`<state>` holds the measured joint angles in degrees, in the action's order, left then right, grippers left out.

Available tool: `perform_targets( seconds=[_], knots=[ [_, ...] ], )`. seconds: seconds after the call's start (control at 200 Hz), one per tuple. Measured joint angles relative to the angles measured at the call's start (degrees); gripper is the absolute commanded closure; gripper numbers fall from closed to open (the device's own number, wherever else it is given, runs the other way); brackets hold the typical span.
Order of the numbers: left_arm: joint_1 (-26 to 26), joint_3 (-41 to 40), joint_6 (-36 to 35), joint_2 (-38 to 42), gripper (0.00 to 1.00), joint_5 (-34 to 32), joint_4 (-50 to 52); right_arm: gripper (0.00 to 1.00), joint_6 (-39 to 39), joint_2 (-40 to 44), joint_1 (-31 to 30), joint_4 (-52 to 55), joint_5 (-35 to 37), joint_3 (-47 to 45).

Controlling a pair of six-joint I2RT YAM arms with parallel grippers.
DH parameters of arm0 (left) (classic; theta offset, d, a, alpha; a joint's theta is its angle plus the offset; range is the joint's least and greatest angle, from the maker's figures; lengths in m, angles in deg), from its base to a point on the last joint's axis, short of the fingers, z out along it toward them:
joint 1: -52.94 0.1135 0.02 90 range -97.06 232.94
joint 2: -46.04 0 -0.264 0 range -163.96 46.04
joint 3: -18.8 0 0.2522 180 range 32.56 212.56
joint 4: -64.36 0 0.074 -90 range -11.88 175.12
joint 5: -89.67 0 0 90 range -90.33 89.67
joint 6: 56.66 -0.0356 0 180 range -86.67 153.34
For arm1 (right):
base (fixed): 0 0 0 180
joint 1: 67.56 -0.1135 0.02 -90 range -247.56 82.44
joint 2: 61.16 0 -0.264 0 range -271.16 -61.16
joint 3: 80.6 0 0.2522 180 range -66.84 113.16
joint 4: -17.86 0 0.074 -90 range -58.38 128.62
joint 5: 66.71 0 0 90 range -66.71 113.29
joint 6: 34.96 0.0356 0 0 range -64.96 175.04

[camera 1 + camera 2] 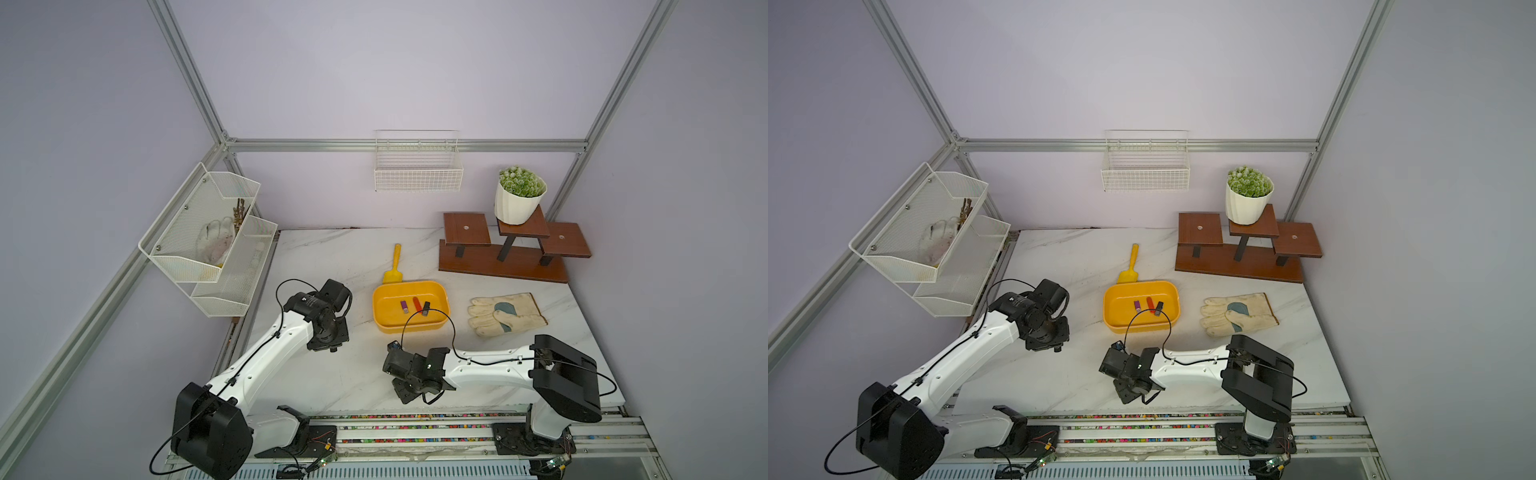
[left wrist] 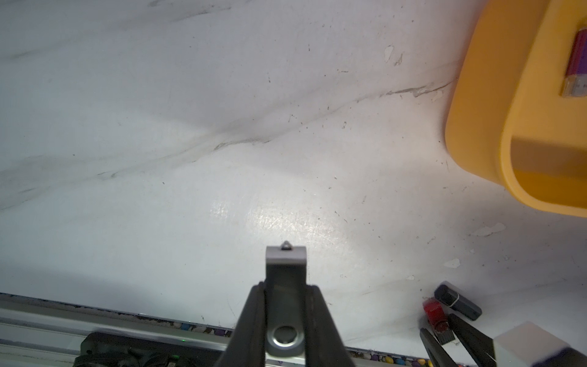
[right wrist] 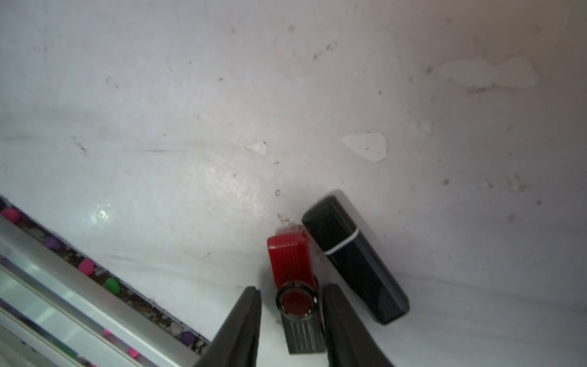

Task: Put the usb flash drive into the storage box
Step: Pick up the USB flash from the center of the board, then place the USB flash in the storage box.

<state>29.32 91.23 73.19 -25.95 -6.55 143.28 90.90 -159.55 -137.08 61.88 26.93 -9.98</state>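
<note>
Flash drives, sorted by place: grey flash drive pinched tight in left claw above table; red flash drive flat on table between spread tips of right claw, seemingly not yet gripped, black flash drive just beside it; three more drives inside yellow storage box, mid-table.

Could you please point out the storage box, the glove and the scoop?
storage box (image 1: 424, 328), in a top view, near wall
glove (image 1: 507, 313), in a top view, palm
scoop (image 1: 396, 259), in a top view, handle

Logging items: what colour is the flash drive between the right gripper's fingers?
The flash drive is red; right wrist view best.
</note>
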Motion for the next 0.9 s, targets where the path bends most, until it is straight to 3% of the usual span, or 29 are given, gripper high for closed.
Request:
perform_targets(
  seconds=[0.375, 0.67, 0.9],
  knots=[
    [0.09, 0.0, 0.0, 0.0, 1.0, 0.07, 0.0, 0.75, -0.09, -2.38, -0.02, 1.38, 1.05, 2.78],
    [0.76, 0.04, -0.24, -0.24, 1.0, 0.09, -0.04, 1.0, -0.11, -2.95, -0.22, 3.5, 2.54, 3.89],
    [1.01, 4.72, -1.84, -3.15, 1.0, 0.31, 0.07, 1.0, -0.04, -2.86, -0.42, 3.89, 2.97, 4.0]
  ],
)
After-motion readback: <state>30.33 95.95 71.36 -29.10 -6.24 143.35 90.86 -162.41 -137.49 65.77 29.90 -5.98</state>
